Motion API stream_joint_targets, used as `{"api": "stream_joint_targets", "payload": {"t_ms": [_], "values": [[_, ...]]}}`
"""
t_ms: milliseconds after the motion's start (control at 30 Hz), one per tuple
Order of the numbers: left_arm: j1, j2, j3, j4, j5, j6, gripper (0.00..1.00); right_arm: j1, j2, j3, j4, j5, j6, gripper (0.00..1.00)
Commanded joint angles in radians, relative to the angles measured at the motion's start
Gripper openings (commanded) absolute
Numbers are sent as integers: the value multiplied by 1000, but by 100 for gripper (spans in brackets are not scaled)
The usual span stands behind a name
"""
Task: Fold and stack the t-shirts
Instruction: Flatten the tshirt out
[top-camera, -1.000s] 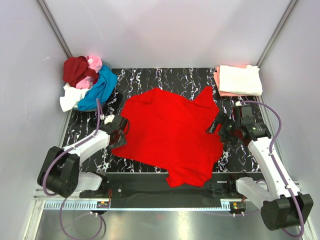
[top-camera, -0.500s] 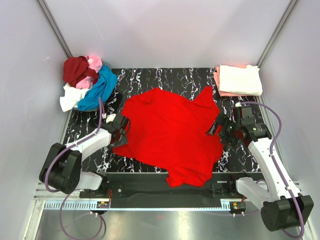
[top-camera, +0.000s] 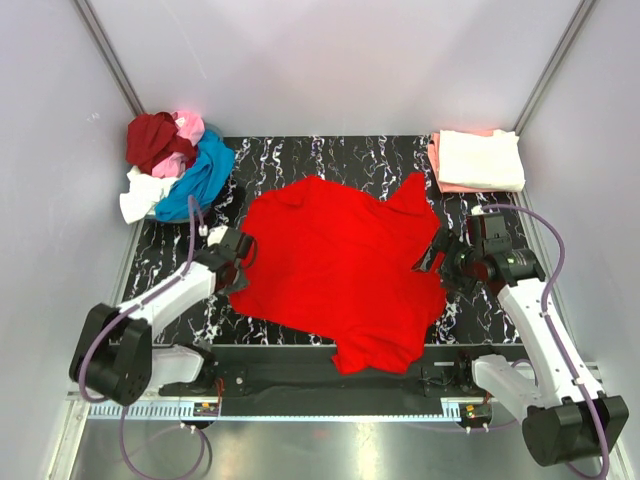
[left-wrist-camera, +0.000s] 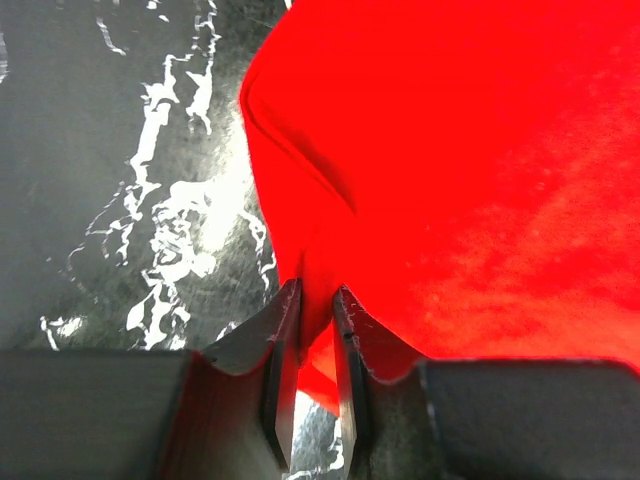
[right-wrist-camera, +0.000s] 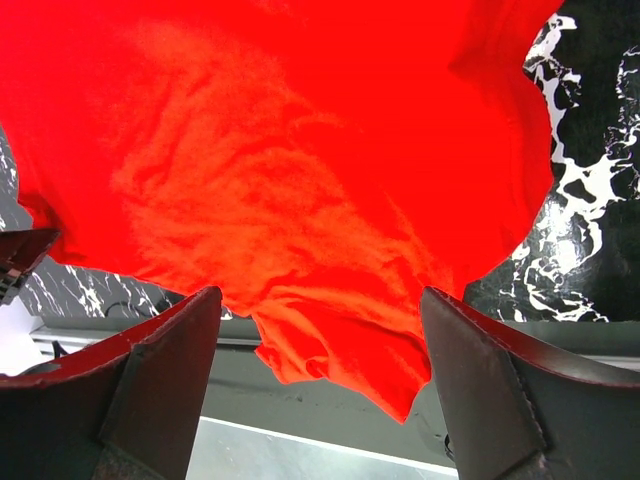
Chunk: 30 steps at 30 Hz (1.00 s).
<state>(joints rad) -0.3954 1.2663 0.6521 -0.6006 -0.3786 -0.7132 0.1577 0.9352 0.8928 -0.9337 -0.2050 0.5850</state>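
A bright red t-shirt (top-camera: 340, 265) lies spread, rumpled, on the black marbled table (top-camera: 300, 160), its lower part hanging over the near edge. My left gripper (top-camera: 240, 262) is shut on the shirt's left edge; in the left wrist view the cloth (left-wrist-camera: 450, 180) is pinched between the fingers (left-wrist-camera: 282, 360). My right gripper (top-camera: 440, 258) is open at the shirt's right edge; in the right wrist view the shirt (right-wrist-camera: 300, 180) lies between and beyond the wide-apart fingers (right-wrist-camera: 160, 370). A pile of dark red (top-camera: 155, 140), pink (top-camera: 188, 127), blue (top-camera: 200, 178) and white (top-camera: 140, 198) shirts sits at the back left.
A folded stack, a white shirt (top-camera: 478, 158) on a salmon one (top-camera: 436, 160), lies at the back right corner. Grey walls enclose the table on three sides. A metal rail (top-camera: 330, 410) runs along the near edge.
My left gripper has shifted slightly, still holding the shirt's left edge, which sits a little differently. The right arm has barely moved.
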Motion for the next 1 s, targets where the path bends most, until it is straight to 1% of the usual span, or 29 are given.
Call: {"api": "stream_joint_targets", "payload": {"t_ms": [0,100,133,167,200,233,267,300,333,367,400,467,500,567,600,667,700,767,800,833,900,967], "values": [[1,-93,44,-36,-14,-19,22,25,-35,18,-17,-33,18,87],[1,-136,54,-57,-22,-19,14,153,-58,6,-40,24,103,86],[1,-145,52,-59,-23,-19,9,233,-62,-5,-45,67,128,86],[1,-153,46,-60,-25,-20,2,280,-78,-14,-53,81,154,86],[1,-160,44,-61,-26,-22,0,322,-84,-25,-63,93,183,85],[0,-177,40,-61,-28,-22,0,366,-93,-50,-66,123,246,85],[1,-189,34,-61,-28,-23,0,478,-107,-63,-71,143,281,84],[1,-202,32,-62,-29,-25,0,529,-110,-77,-86,166,317,84],[3,-237,32,-67,-32,-26,0,593,-111,-104,-89,200,391,83],[4,-252,38,-71,-34,-29,0,705,-99,-115,-91,226,429,82],[6,-272,41,-76,-34,-29,0,776,-87,-124,-102,268,508,82],[9,-309,61,-97,-36,-28,0,900,-31,-138,-100,303,584,80],[10,-317,67,-103,-36,-26,0,1018,-6,-137,-111,323,658,80],[12,-331,84,-123,-34,-22,0,1116,58,-134,-111,375,717,80],[12,-335,84,-128,-36,-20,0,1176,71,-135,-111,407,780,80],[12,-349,86,-136,-34,-16,0,1217,97,-163,-79,414,823,79],[13,-363,83,-137,-34,-15,0,1224,106,-175,-32,409,843,78],[13,-375,86,-142,-29,-12,0,1227,160,-193,-4,403,843,77],[13,-386,89,-143,-26,-12,0,1229,181,-189,-1,415,836,75],[13,-387,95,-148,-26,-11,0,1227,198,-172,-1,421,831,75],[13,-396,101,-154,-28,-8,0,1227,253,-152,6,441,822,81],[13,-401,103,-156,-26,-6,0,1226,321,-121,7,449,806,81]]}}
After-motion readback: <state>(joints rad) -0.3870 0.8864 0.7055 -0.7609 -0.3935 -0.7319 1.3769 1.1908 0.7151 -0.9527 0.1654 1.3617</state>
